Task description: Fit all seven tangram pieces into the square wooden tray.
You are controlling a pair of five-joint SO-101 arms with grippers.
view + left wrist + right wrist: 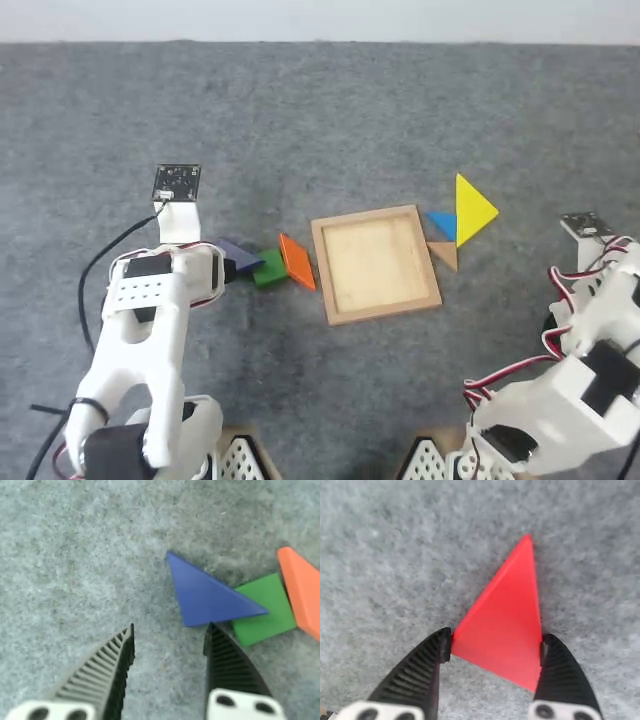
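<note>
**Tray (375, 262), square and wooden, unfilled; all seven pieces outside**

Tray sits mid-way across the grey felt table (300, 120).

Left pincer (171, 626) is released. Its jaws are spread, with one tip at the edge of the dark blue triangular piece (207, 600). The spread looks set for straddling that piece.

The blue piece touches the green square piece (265, 610). Next comes the orange parallelogram piece (302, 590), just beside the tray.

Right pincer (496, 636) is grasping the red triangular piece (505, 615). Its pads bear on opposite edges, and the piece apparently lies flat on the felt.

The yellow triangular piece (472, 208), light blue triangular piece (441, 224) and brown triangular piece (445, 254) cluster at the tray's opposite side.
</note>
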